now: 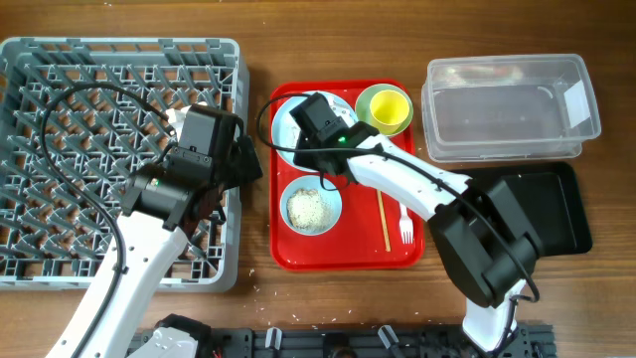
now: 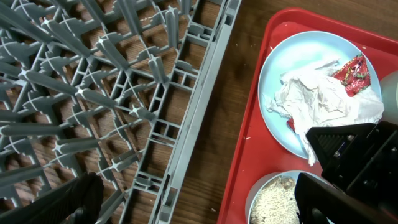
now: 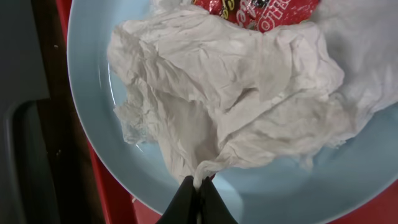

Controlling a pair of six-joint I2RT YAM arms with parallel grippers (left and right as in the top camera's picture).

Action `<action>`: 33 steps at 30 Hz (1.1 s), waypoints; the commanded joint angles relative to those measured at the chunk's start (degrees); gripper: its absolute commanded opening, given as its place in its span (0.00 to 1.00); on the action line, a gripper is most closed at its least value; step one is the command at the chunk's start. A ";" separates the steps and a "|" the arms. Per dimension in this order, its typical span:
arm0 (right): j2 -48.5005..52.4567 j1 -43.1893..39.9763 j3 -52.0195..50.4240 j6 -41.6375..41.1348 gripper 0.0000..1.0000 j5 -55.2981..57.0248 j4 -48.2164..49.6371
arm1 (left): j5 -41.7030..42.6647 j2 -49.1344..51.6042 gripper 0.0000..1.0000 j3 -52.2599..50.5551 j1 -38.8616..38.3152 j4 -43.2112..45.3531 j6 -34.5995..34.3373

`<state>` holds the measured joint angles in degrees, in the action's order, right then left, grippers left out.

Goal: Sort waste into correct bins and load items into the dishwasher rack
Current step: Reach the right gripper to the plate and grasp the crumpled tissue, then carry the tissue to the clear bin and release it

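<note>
The crumpled white napkin (image 3: 236,93) lies on the pale blue plate (image 3: 99,62), with the red-and-white wrapper (image 3: 261,12) tucked under its far side. My right gripper (image 3: 199,186) is shut on a twisted corner of the napkin at the plate's near rim. From the left wrist the same napkin (image 2: 317,99), wrapper (image 2: 354,74) and plate (image 2: 280,68) show on the red tray (image 2: 249,155). My left gripper (image 2: 199,205) stands wide open and holds nothing, high over the right edge of the dishwasher rack (image 2: 124,93).
On the red tray (image 1: 338,254) sit the bowl of rice (image 1: 311,209), a yellow-green cup (image 1: 385,107), chopsticks (image 1: 384,221) and a white fork (image 1: 405,227). The clear tub (image 1: 507,104) and black tray (image 1: 547,209) stand at the right, the grey rack (image 1: 60,149) at the left.
</note>
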<state>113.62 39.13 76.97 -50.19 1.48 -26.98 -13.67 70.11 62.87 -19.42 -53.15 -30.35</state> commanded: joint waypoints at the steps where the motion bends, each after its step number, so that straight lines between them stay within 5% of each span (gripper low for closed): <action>1: -8.37 -1.95 -0.04 0.55 0.04 -0.35 0.04 | -0.11 -0.57 1.00 0.04 0.31 0.09 -0.13; 9: -22.47 -7.39 -0.04 0.52 0.04 6.40 -0.55 | -0.11 -0.57 1.00 0.04 0.31 0.09 -0.13; 19: -21.49 -18.01 -0.35 -0.15 0.04 29.99 -8.70 | -0.11 -0.57 1.00 0.04 0.31 0.09 -0.13; 24: -18.64 -22.99 -0.50 -4.68 0.04 31.52 -10.45 | -0.11 -0.57 1.00 0.04 0.31 0.09 -0.13; 27: -18.32 -25.20 -0.48 -8.35 0.35 31.56 -11.39 | -0.11 -0.57 1.00 0.04 0.31 0.09 -0.13; 29: -18.32 -25.97 -0.48 -8.26 0.37 31.54 -11.65 | -0.11 -0.57 1.00 0.04 0.31 0.09 -0.13; 31: -18.45 -25.97 -0.48 -6.54 0.50 30.71 -11.56 | -0.11 -0.57 1.00 0.04 0.31 0.09 -0.13; 33: -20.52 -25.38 -0.37 1.14 0.50 20.24 -10.10 | -0.11 -0.57 1.00 0.04 0.31 0.09 -0.13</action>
<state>94.65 13.30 76.84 -56.14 30.65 -38.54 -13.67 70.11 62.87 -19.42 -53.15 -30.35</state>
